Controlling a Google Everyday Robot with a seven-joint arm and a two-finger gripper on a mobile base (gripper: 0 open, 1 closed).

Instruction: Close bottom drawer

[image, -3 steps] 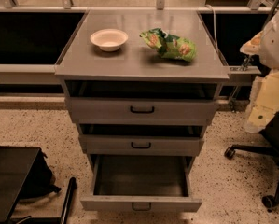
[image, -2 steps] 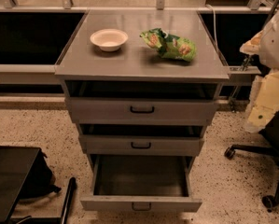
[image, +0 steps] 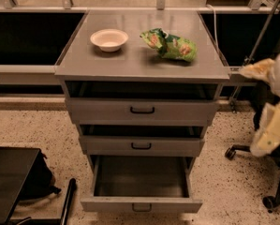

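Note:
The bottom drawer (image: 140, 204) is the lowest of three grey drawers in the metal cabinet. It is pulled far out and its inside looks empty. Its small dark pull handle (image: 142, 207) sits at the centre of the low front. The middle drawer (image: 141, 146) and top drawer (image: 142, 110) each stand slightly out. My gripper (image: 270, 131) shows as a cream and white shape at the right edge, level with the top drawer, well to the right of the cabinet and touching nothing.
A white bowl (image: 109, 40) and a green snack bag (image: 170, 45) lie on the cabinet top (image: 139, 62). An office chair base with castors (image: 270, 201) stands at the right. A black table (image: 8, 182) and a dark bag (image: 39, 182) are at the lower left.
My arm at the right edge has dropped lower and shifted slightly right. The drawers, bowl and bag have not moved.

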